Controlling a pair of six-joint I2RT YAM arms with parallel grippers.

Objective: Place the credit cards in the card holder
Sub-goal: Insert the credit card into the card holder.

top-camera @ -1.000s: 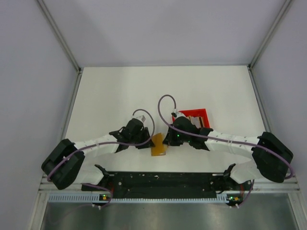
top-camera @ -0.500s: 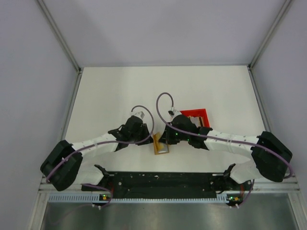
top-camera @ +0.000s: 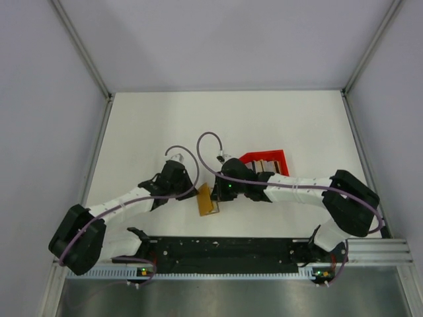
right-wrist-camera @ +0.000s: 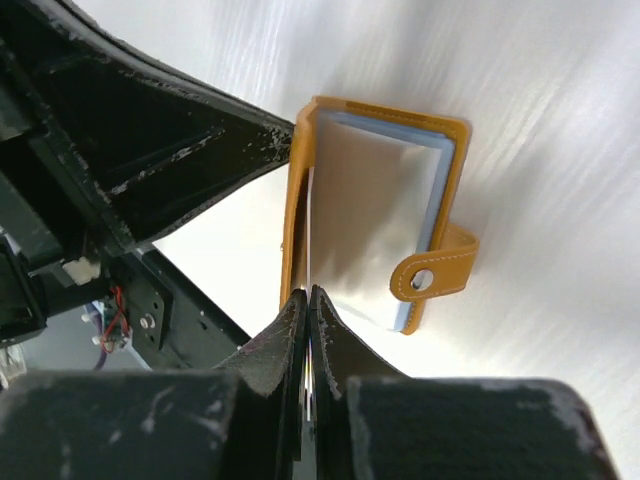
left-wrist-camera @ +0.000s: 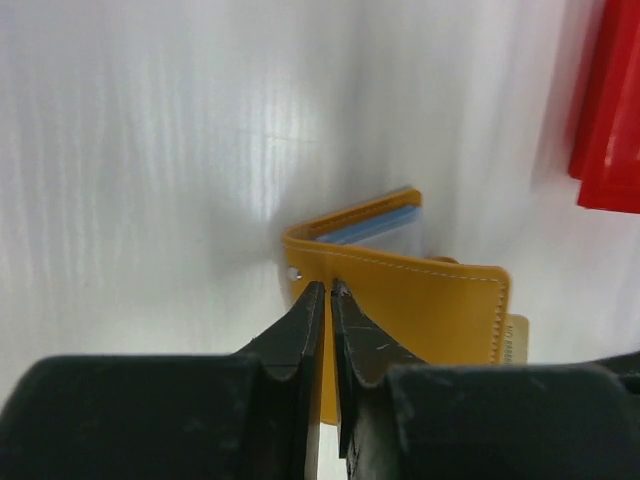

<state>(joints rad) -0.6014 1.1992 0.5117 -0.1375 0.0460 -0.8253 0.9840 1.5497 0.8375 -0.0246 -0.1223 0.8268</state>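
Seating the grey-white card (right-wrist-camera: pixel 370 215) looks like the step in hand. It is held on edge at the open card holder (right-wrist-camera: pixel 455 255), on the desk (right-wrist-camera: pixel 560 120) near the red tray (left-wrist-camera: pixel 610 110). Your right claw (right-wrist-camera: pixel 308 300) is pressed together on that card's near edge, and your left claw (left-wrist-camera: pixel 327 292) presses against the outside of the holder's flap. Hold the flap steady, push the card straight along the pocket, and release only once it sits flush, or it may skew.
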